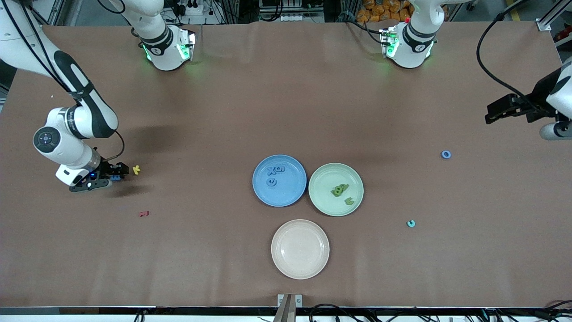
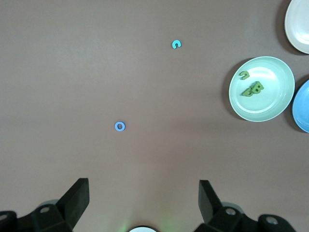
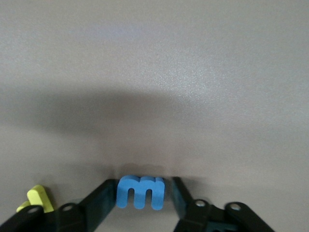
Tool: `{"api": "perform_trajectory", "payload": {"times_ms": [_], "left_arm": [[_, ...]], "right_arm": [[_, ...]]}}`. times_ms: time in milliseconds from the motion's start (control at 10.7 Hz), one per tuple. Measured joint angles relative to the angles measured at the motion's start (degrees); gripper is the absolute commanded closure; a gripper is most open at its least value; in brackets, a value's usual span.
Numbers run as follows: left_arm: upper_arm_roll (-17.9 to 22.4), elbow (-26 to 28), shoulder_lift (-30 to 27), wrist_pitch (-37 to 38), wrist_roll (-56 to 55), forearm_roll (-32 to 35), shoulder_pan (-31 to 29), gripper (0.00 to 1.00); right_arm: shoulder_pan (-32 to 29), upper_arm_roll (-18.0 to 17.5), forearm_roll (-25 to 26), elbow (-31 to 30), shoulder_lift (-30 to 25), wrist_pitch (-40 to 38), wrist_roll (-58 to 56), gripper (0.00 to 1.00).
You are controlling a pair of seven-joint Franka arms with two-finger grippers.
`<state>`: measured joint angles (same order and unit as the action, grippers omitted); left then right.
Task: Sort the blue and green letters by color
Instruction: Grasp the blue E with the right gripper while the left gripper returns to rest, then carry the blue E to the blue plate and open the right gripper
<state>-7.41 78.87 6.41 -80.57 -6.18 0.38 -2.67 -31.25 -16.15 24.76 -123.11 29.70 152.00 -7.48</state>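
Note:
My right gripper (image 1: 115,175) is down at the table near the right arm's end, closing on a blue letter m (image 3: 141,192) that stands between its fingers (image 3: 99,205). A blue letter O (image 1: 446,154) (image 2: 119,126) lies loose toward the left arm's end. Blue letters (image 1: 275,170) lie on the blue plate (image 1: 260,193), and green letters (image 1: 339,190) (image 2: 252,89) on the green plate (image 1: 322,206) (image 2: 275,104). My left gripper (image 1: 491,114) (image 2: 144,193) hangs open and holds nothing, over the table at the left arm's end, beside the blue O.
A yellow letter (image 1: 136,169) (image 3: 38,197) lies right beside the right gripper. A dark red letter (image 1: 144,213) lies nearer the front camera. A teal letter c (image 1: 410,223) (image 2: 176,44) sits beside the green plate. A beige plate (image 1: 300,264) lies nearest the camera.

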Motion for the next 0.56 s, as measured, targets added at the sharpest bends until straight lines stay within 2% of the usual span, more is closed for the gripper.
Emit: {"api": "perform_trajectory", "payload": {"times_ms": [560], "left_arm": [[-0.08, 0.94, -3.47, 3.62, 0.0, 0.0, 1.39, 0.0]], "right_arm": [[-4.7, -6.67, 0.03, -0.72, -0.72, -0.24, -0.92, 1.0]]}}
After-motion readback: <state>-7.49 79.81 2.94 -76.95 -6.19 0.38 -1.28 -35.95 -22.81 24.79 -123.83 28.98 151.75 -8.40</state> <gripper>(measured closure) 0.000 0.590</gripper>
